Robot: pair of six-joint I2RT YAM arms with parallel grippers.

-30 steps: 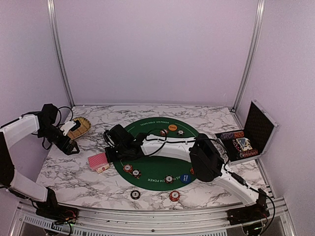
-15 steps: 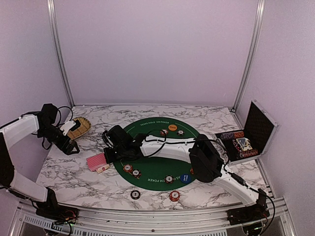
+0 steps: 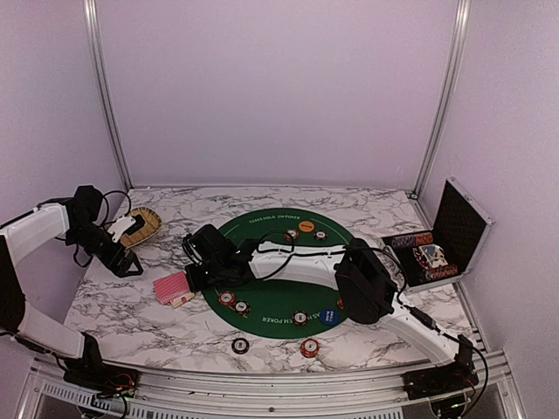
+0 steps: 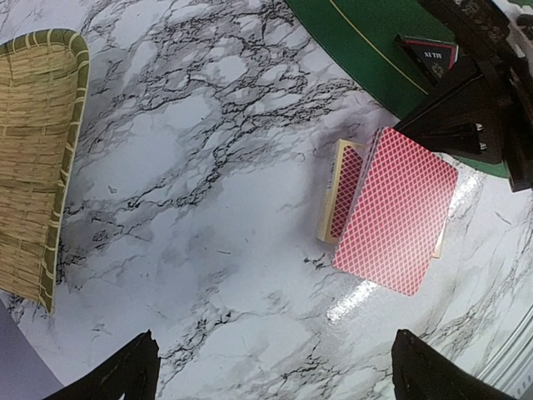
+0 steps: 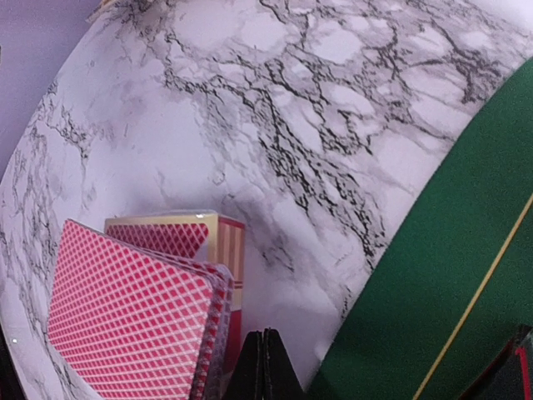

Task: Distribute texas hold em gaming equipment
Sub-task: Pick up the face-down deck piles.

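my right gripper (image 5: 265, 365) is pinched together on nothing, cards (image 5: 133, 321) just beside it toward the left edge of the counter (image 3: 122, 314), so right arm's nearer; left gripper (image 3: 129, 248) spread wide, farther off

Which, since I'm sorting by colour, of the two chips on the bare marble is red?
The right-hand chip is the red one; the left-hand chip is dark with a pale centre.

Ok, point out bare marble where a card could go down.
Bare marble lies between the woven basket and the playing cards, and behind the green mat. Crowded: the mat's near half with poker chips.
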